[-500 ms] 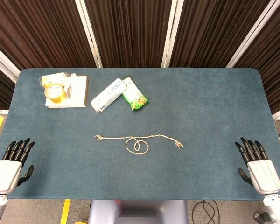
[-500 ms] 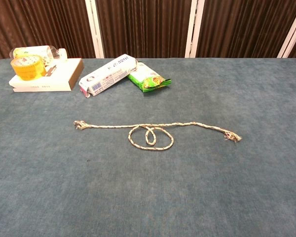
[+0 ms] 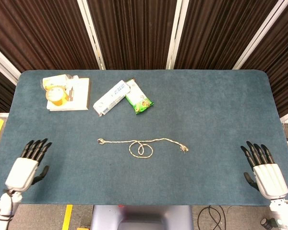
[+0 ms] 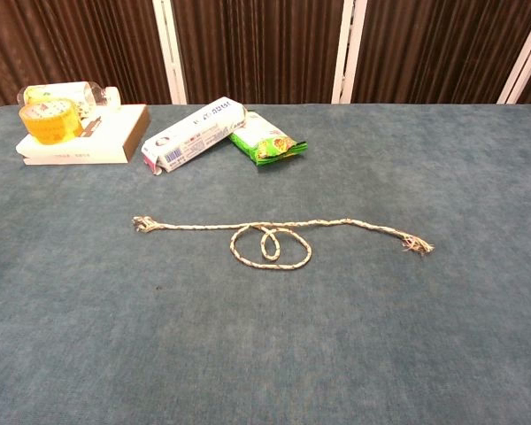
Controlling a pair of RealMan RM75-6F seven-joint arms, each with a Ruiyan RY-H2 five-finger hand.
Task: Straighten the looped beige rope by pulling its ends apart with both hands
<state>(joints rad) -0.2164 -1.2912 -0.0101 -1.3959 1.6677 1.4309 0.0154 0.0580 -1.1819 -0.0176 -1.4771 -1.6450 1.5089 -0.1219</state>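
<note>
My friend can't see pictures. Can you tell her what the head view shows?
A thin beige rope with loops in its middle lies on a blue-grey felt table. The left hand and right hand, black-fingered and open, hover near the front corners, not touching it.

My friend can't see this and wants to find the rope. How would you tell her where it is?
Start at the blue table and look at its middle. The rope lies stretched sideways there, closer to you than the white box and green packet. It's the only thin beige string, with little loops in its middle.
</note>
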